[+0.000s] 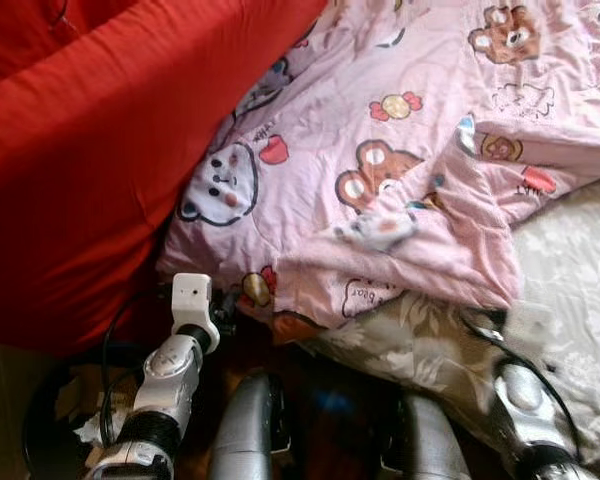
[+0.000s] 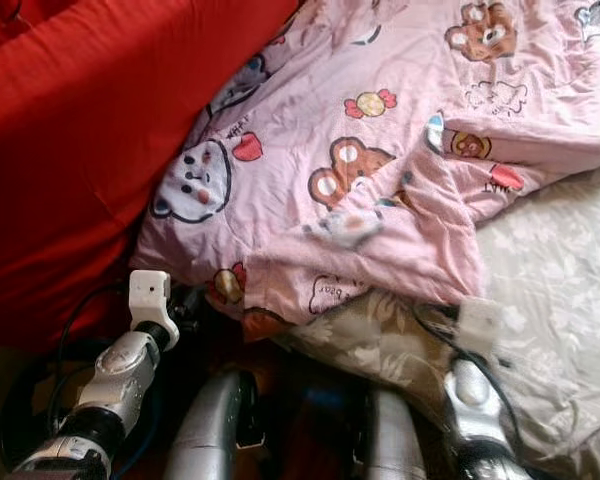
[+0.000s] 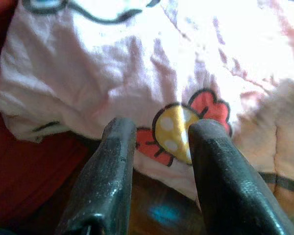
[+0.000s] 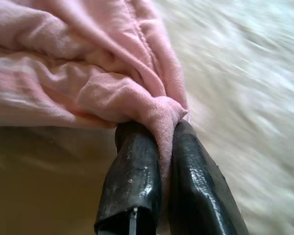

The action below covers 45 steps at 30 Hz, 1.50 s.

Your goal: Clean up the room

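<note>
A pink blanket (image 1: 400, 130) printed with bears and flowers lies crumpled over a bed with a pale floral sheet (image 1: 570, 260). My right gripper (image 4: 159, 128) is shut on a bunched corner of the pink blanket (image 4: 137, 93), right where the blanket meets the sheet; in the left eye view the right wrist (image 1: 528, 325) sits just below that folded corner. My left gripper (image 3: 159, 131) stands open at the blanket's lower edge, its fingers on either side of a yellow and red flower print (image 3: 179, 127), holding nothing. In the left eye view it is at the blanket's bottom left (image 1: 223, 315).
A big red cushion or duvet (image 1: 90, 150) rests against the blanket on the left. My two silver legs (image 1: 245, 430) stand close to the bed edge. A dark round object with a cable and crumpled paper (image 1: 70, 410) sits on the floor at bottom left.
</note>
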{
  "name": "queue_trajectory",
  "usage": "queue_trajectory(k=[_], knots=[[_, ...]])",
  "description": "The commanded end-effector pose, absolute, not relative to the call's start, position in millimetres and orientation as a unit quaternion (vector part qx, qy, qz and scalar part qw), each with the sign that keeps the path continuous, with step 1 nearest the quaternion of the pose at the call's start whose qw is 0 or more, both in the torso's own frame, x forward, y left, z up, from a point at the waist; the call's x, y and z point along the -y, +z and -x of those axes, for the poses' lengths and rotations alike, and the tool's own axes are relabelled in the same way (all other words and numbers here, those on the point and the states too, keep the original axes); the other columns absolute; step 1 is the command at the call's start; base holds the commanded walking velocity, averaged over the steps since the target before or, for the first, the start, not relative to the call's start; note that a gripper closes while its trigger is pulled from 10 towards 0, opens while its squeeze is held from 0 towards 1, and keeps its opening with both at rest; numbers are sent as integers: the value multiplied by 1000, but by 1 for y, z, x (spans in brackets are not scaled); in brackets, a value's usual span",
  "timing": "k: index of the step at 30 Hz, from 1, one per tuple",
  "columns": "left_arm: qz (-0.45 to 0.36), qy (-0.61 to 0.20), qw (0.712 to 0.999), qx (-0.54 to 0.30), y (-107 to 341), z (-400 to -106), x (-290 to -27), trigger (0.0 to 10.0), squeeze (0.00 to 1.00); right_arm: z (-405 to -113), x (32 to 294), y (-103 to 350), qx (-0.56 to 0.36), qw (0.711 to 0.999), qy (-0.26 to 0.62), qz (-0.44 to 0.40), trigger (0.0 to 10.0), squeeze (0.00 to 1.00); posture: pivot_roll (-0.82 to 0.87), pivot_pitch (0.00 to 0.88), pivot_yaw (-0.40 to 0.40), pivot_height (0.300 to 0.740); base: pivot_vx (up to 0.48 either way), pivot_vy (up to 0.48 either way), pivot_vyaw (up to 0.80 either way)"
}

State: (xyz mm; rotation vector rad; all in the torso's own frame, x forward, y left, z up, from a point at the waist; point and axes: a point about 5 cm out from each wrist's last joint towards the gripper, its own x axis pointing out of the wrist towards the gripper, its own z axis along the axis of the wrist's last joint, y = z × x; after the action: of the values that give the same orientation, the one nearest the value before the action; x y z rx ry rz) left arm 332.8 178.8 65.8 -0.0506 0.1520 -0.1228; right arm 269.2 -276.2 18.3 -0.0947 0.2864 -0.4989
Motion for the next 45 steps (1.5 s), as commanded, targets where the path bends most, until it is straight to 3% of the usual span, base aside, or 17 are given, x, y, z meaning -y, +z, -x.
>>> queue_trajectory(k=[1, 5, 6, 13, 15, 16, 19, 22, 29, 34, 35, 36, 37, 41, 45], knots=[[27, -51, 993, -99, 54, -327, -184, 10000, 0, -239, 292, 2, -172, 941, -287, 56, 0, 0, -85, 173, 51, 637, 0, 0, 0], [30, -52, 994, -96, 55, -330, -182, 10000, 0, -207, 305, -12, -197, 926, -315, 68, 0, 0, -94, 155, 44, 637, 0, 0, 0], [32, -54, 994, -95, 56, -331, -180, 10000, 0, -186, 310, -22, -224, 914, -332, 69, 0, 0, -99, 146, 42, 637, 0, 0, 0], [35, -59, 993, -94, 55, -332, -175, 10000, 0, -127, 311, -53, -317, 860, -398, 46, 0, 0, -104, 122, 35, 637, 0, 0, 0], [35, -60, 993, -94, 54, -332, -174, 10000, 0, -109, 304, -65, -356, 838, -412, 22, 0, 0, -103, 122, 34, 637, 0, 0, 0], [35, -61, 993, -94, 54, -332, -174, 10000, 0, -88, 295, -77, -395, 809, -435, -6, 0, 0, -105, 130, 33, 637, 0, 0, 0], [35, -61, 993, -95, 54, -332, -174, 10000, 0, -65, 282, -90, -446, 767, -459, -44, 0, 0, -106, 134, 31, 637, 0, 0, 0], [37, -61, 993, -98, 52, -331, -175, 10000, 0, -48, 260, -103, -504, 742, -438, -63, 0, 0, -104, 141, 29, 637, 0, 0, 0], [38, -66, 992, -102, 49, -330, -171, 10000, 0, -36, 249, -109, -548, 719, -423, -65, 0, 0, -99, 154, 31, 637, 0, 0, 0], [38, -66, 992, -102, 49, -330, -171, 10000, 0, -47, 265, -103, -506, 738, -440, -71, 0, 0, -98, 167, 31, 637, 0, 0, 0], [38, -66, 992, -103, 49, -330, -171, 10000, 0, -51, 270, -101, -495, 747, -439, -63, 6471, 0, -93, 173, 33, 637, 0, 0, 0], [38, -66, 992, -103, 49, -330, -171, 10000, 0, -51, 270, -101, -495, 747, -439, -63, 6471, 0, -93, 173, 33, 637, 0, 0, 0], [38, -66, 992, -104, 48, -329, -171, 10000, 0, -57, 275, -97, -479, 758, -438, -60, 10000, 0, -94, 176, 35, 637, 0, 0, 0], [39, -66, 991, -108, 46, -328, -171, 10000, 0, -84, 293, -85, -430, 793, -429, -51, 10000, 0, -92, 184, 35, 637, 0, 0, 0], [38, -64, 991, -109, 45, -327, -173, 10000, 0, -93, 291, -84, -428, 802, -413, -54, 10000, 0, -93, 187, 36, 637, 0, 0, 0]])
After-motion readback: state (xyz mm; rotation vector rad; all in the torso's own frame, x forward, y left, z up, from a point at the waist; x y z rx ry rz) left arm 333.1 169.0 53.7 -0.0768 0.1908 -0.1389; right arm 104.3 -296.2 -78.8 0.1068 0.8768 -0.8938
